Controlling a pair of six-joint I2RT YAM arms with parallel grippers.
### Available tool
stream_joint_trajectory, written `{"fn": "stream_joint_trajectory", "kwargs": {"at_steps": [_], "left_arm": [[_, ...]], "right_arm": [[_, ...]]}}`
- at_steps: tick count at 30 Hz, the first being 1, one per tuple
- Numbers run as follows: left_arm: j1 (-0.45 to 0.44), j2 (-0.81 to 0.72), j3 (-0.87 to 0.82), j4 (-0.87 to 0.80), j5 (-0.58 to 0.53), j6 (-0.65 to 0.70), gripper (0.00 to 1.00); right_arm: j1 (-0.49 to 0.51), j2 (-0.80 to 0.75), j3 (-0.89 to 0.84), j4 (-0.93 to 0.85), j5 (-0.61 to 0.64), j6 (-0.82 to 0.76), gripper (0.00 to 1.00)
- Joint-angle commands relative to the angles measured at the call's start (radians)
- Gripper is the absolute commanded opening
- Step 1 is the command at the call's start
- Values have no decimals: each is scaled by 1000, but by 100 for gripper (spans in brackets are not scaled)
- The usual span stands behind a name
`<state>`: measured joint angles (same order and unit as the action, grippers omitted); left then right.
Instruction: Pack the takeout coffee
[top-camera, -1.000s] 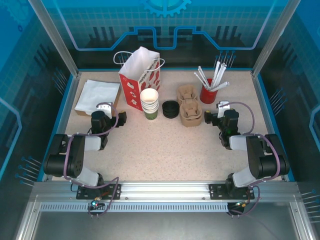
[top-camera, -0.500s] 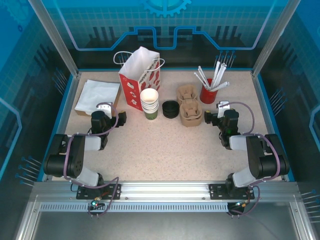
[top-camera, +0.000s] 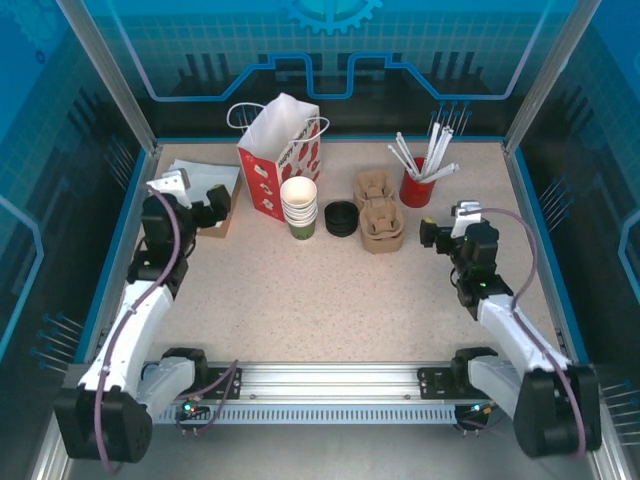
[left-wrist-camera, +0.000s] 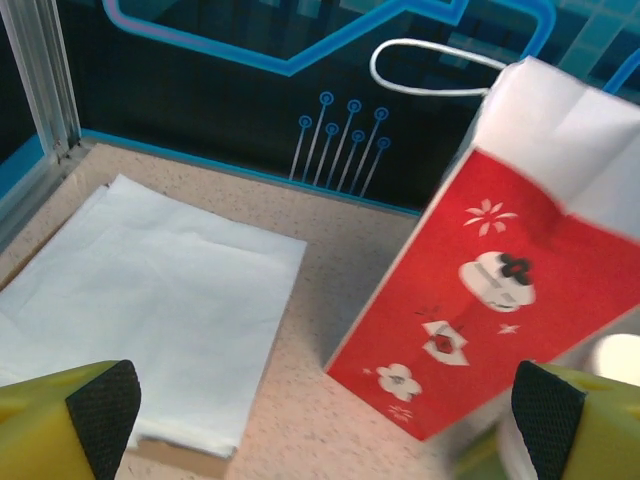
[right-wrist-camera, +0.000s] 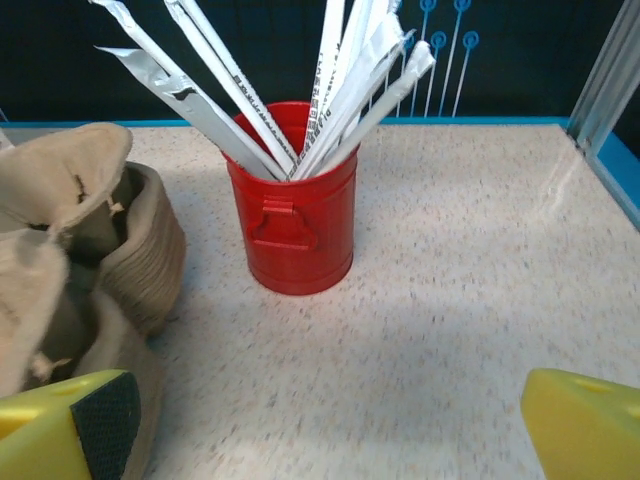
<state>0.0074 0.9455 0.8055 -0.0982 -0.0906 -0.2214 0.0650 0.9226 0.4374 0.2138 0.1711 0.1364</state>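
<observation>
Counted on the table (top-camera: 330, 300): one red-and-white paper bag (top-camera: 282, 160), one pile of white sheets (top-camera: 190, 188), one stack of white-rimmed cups (top-camera: 299, 203) with dark green showing at its foot, one red tin (top-camera: 416, 187) of white straws, too bunched to count, and one stack of brown pulp carriers (top-camera: 379, 211). Left gripper (top-camera: 214, 203) hung over the sheets' near corner, facing the bag; right gripper (top-camera: 432, 238) sat just beside the carriers, facing the tin; both spread wide, empty. The coffee's round black lids stood stacked between cups and carriers.
</observation>
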Motion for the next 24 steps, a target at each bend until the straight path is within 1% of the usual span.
{"fn": "stream_joint_trajectory", "kwargs": {"at_steps": [1, 3, 5, 7, 10, 15, 20, 22, 24], "left_arm": [[3, -4, 132, -392, 115, -98, 99], [2, 7, 218, -488, 186, -94, 98], [0, 21, 311, -571, 235, -91, 95], [-7, 41, 403, -649, 264, -86, 93], [-33, 85, 541, -740, 292, -69, 90], [-84, 197, 730, -869, 268, -52, 87], [-99, 308, 862, -918, 208, 6, 87], [-99, 375, 934, -946, 163, 43, 87], [-99, 442, 1011, -973, 147, 70, 88]], "right_arm": [[30, -125, 79, -363, -39, 156, 100], [45, -174, 143, -517, -65, 226, 100], [54, -194, 217, -640, -111, 262, 100], [66, -192, 296, -745, -171, 263, 100], [85, -172, 388, -859, -212, 290, 100], [105, -146, 436, -891, -317, 333, 100], [140, -91, 487, -904, -336, 345, 100], [157, -64, 498, -910, -333, 339, 100], [174, -42, 503, -910, -327, 339, 100]]}}
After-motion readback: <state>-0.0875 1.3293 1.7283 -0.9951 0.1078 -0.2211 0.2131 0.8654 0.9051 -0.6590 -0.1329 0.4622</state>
